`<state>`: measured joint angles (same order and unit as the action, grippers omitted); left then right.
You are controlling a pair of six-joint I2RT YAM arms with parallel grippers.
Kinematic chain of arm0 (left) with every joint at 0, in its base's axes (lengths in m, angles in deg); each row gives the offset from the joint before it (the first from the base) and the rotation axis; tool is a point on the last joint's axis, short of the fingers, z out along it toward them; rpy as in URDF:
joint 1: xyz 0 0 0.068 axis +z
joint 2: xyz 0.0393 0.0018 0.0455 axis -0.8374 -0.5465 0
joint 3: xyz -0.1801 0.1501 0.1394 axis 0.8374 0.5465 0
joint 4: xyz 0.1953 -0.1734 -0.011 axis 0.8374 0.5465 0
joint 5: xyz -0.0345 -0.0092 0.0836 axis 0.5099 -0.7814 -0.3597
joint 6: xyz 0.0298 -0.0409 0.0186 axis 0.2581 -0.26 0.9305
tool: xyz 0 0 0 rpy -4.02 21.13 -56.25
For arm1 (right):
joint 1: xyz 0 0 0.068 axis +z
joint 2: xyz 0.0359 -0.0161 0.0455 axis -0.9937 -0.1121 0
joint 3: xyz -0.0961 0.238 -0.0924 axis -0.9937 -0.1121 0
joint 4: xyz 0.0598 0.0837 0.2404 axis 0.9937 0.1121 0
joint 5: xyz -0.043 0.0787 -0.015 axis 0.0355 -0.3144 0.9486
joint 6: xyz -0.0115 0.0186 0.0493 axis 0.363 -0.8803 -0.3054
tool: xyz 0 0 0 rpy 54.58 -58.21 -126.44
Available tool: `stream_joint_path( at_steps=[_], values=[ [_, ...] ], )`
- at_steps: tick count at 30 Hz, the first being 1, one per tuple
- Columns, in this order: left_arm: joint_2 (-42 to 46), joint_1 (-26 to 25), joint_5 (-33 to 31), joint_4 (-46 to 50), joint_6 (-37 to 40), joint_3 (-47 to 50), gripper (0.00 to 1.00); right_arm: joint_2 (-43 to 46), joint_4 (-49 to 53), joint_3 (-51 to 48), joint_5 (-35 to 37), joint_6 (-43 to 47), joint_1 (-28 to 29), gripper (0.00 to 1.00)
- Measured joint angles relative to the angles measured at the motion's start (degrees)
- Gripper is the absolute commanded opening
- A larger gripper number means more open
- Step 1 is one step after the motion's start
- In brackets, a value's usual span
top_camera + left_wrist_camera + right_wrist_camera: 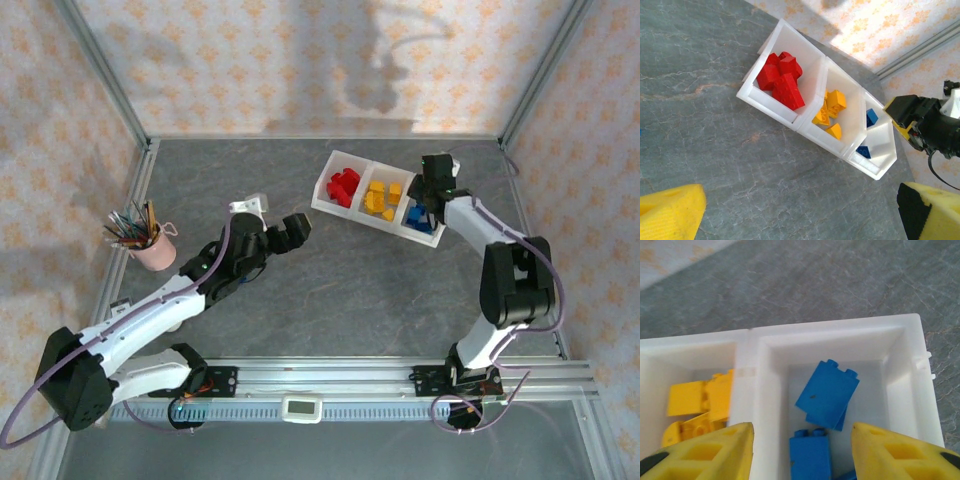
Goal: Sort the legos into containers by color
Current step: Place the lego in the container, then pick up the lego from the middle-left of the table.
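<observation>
The white three-compartment tray (350, 214) stands at the back right of the table. It holds red legos (344, 187) in its left cell, yellow ones (380, 197) in the middle and blue ones (418, 214) in the right. My right gripper (802, 450) hangs open over the blue cell. A blue brick (811, 455) lies below its fingers, and another blue brick (827, 395) lies just beyond. My left gripper (800, 215) is open and empty over bare table, short of the tray (771, 104).
A pink cup of pens (145, 240) stands at the left, near the left arm's elbow. Aluminium frame posts and patterned walls close the table in. A metal rail (330, 378) runs along the near edge. Grey tabletop lies between the left gripper and the tray.
</observation>
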<state>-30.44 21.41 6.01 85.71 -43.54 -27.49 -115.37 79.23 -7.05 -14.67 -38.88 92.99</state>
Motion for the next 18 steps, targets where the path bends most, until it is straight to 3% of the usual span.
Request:
stream_joint_path(
  at_steps=[8, 18],
  values=[
    [7.3, 0.0, -3.3, 1.3, -0.3, 2.2, 0.99, 5.1, 0.0, -0.6, -2.5, 0.4, 9.2, 0.56],
    [17.4, 0.4, -8.8, 9.8, -2.2, 5.5, 0.99, 2.4, -3.6, -1.3, -6.2, 3.3, 25.5, 0.64]
  ],
)
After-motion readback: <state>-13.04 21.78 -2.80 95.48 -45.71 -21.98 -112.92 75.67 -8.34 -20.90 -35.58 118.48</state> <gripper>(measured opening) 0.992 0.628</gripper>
